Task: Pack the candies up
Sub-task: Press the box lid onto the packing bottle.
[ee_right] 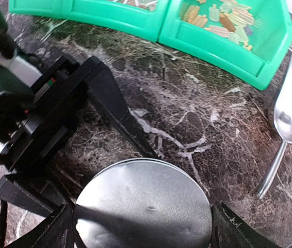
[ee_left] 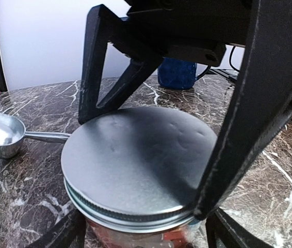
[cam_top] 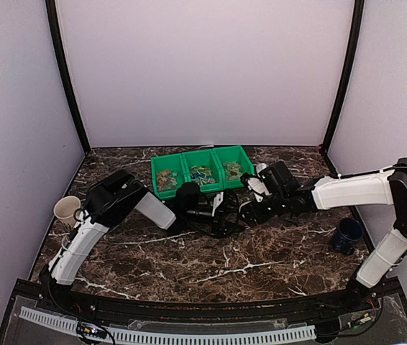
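Maybe the lid (ee_left: 135,160) slips. The right gripper (ee_left: 140,168) pinches it by its thin, smooth edge, so a turn could make the fingers slide off. The left gripper squeezes the jar (ee_left: 135,238) below. If that hold is weak, the jar could spin or tip. The candies (ee_right: 223,18) are tiny bits, gold, orange, green and blue, lying in the green bin (ee_right: 110,18) at 12 o'clock from the jar.

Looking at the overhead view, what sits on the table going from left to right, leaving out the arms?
Cream-coloured mug → green plastic three-compartment bin → dark blue mug.
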`<state>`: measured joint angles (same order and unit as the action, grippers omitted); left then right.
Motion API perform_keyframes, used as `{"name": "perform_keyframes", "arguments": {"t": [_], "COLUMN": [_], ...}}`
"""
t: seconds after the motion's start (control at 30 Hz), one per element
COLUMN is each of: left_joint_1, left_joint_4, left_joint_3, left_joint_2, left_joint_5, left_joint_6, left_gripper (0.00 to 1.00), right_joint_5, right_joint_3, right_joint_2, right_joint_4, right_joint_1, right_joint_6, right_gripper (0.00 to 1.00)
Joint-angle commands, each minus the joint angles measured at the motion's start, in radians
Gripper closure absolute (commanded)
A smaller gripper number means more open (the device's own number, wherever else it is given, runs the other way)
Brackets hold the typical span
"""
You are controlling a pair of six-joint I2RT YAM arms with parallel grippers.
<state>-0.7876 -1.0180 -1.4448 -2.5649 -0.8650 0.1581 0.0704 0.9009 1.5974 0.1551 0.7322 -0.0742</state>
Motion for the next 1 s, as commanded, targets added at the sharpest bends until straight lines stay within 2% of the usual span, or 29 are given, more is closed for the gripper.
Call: {"name": "perform_keyframes", "arguments": {"t": [0.0,0.23,0.3,0.6,0.73,0.97], "left_joint_1": [-0.009,-0.009,-0.009,-0.009,-0.010,-0.012], "left_joint_4": [0.224,0.210,0.206,0.200,0.202,0.243], "left_joint_3": [0.078,0.078,0.078,0.075,0.064,0.027], "left_joint_2": [-0.127,-0.133,-0.136,-0.141,-0.142,-0.152], "left_joint_5": [0.105,0.050,0.039,0.019,0.008,0.006], "left_joint_6": [0.096,0.100,0.100,0.094,0.078,0.072], "left_gripper": [0.17,0.07,0.02,0.01,0.01,0.01], "right_joint_5": [0.111,0.185,0.200,0.229,0.193,0.231], "right_joint_3": [-0.038,-0.014,-0.016,-0.059,-0.082,-0.086], "right_joint_2": [0.005,0.004,0.004,-0.114,-0.129,-0.163], "right_joint_4": [-0.039,-0.034,-0.039,-0.071,-0.104,-0.083], "right_joint_1": [0.033,0.063,0.064,0.055,0.034,0.031], "right_joint_6": [-0.134,-0.219,-0.237,-0.236,-0.242,-0.223], "right_gripper": [0.29,0.28,0.28,0.26,0.25,0.24]}}
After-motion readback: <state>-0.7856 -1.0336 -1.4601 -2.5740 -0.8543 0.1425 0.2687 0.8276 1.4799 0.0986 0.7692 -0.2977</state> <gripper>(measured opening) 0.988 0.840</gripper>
